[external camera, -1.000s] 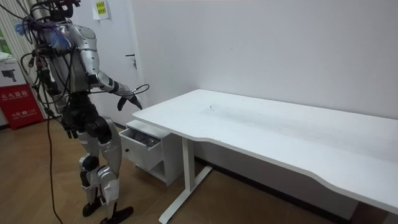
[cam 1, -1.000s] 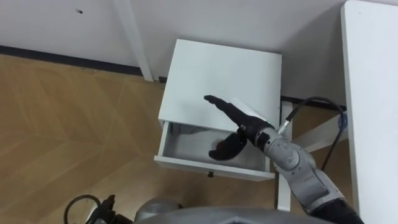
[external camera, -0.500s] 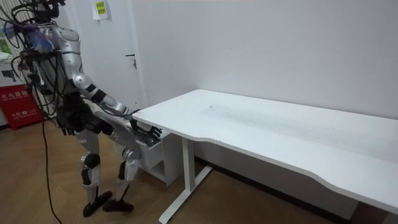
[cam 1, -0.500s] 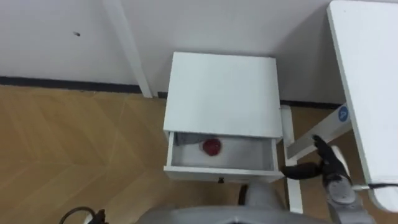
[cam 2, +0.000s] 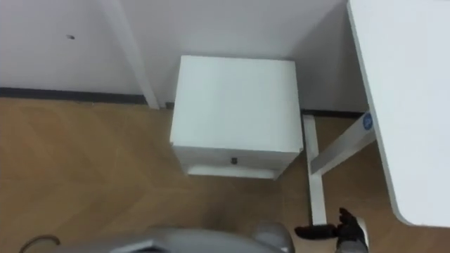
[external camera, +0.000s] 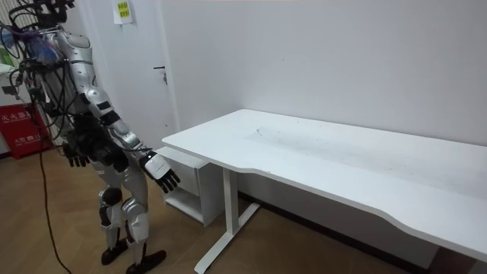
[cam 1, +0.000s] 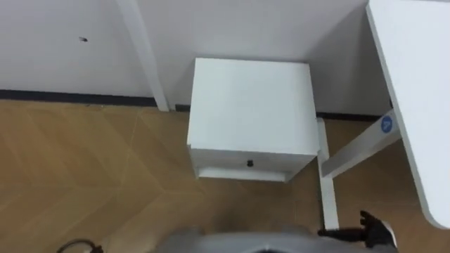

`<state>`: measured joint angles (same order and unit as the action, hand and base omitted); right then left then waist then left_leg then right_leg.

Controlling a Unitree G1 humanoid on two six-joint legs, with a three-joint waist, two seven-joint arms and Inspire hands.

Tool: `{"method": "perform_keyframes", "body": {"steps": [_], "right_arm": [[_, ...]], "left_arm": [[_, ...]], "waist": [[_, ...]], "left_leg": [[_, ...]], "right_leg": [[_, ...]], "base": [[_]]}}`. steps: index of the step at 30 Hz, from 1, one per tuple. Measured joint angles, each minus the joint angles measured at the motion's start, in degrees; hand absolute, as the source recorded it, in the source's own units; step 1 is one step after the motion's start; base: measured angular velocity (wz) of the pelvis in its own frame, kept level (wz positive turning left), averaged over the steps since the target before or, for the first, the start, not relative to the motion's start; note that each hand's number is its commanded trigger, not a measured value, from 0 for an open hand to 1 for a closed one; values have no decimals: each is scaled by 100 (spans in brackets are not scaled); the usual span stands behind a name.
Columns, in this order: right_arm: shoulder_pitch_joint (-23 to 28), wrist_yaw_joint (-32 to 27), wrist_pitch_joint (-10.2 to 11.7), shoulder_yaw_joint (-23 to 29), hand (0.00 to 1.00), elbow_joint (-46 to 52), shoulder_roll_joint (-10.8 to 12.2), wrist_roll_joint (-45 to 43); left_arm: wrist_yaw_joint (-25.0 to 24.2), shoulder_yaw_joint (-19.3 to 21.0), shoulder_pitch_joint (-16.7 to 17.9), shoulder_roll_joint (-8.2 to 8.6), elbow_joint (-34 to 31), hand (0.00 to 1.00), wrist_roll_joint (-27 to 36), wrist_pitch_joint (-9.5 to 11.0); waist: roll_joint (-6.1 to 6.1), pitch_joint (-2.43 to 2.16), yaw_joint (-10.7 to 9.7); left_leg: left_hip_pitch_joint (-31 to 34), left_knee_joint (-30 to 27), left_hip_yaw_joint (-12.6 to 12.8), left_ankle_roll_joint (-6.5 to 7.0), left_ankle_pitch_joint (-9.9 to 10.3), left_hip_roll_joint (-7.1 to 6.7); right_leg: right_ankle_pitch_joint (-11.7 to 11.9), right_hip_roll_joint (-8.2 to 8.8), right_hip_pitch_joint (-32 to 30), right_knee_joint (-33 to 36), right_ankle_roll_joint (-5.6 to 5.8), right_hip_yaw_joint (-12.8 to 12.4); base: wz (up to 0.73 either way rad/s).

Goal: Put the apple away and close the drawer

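Note:
The small white cabinet stands against the wall, and its drawer front with a small dark knob sits flush and closed. My right hand is low at the bottom right, beside the desk leg and away from the cabinet, its fingers spread open and empty. The room view has me standing upright in front of the cabinet, the right hand held out low with spread fingers. My left hand hangs relaxed at my side.
A large white desk runs along the right, its leg and foot close beside the cabinet. A white door-frame post rises to the cabinet's left. Wooden floor stretches to the left and front.
The drawer, which stood open with a red apple in it, is now shut. My right hand has dropped back and down from the drawer, and I have straightened up.

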<state>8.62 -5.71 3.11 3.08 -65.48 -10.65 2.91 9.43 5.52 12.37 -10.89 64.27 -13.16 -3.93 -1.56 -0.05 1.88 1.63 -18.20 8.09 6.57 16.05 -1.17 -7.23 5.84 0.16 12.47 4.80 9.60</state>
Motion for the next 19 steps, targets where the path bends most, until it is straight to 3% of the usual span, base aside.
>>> {"method": "perform_keyframes", "body": {"steps": [2,8,13,15,19], "right_arm": [[-59,174,-3,5,0,-136,7,1],[-69,350,-56,40,0,-385,58,136],[-91,469,-78,49,0,-629,144,173],[-83,516,-78,57,0,-670,146,211],[-97,577,-77,104,0,-746,165,238]], "left_arm": [[25,52,53,14,5,0,-1,24],[-17,101,46,202,-8,0,-25,24],[-112,154,60,236,-2,0,-111,14],[-116,182,66,235,-1,0,-112,14],[-113,331,67,244,24,0,-114,21]], "waist": [[-86,-10,-6],[-51,-14,-10],[-11,22,-8],[-30,66,-13],[-47,75,-20]], "left_leg": [[-200,203,4,-87,-38,16],[-354,377,5,-167,-66,60],[-393,460,-23,-173,-70,46],[-430,472,-23,-173,-70,44],[-481,555,-19,-173,-69,42]], "right_leg": [[6,-72,274,-305,7,17],[-8,-147,408,-472,-16,56],[-23,-136,410,-473,-24,86],[-24,-134,455,-472,-24,85],[-24,-138,478,-469,-25,80]], "base": [[-4],[-2],[3],[0],[-1]]}}
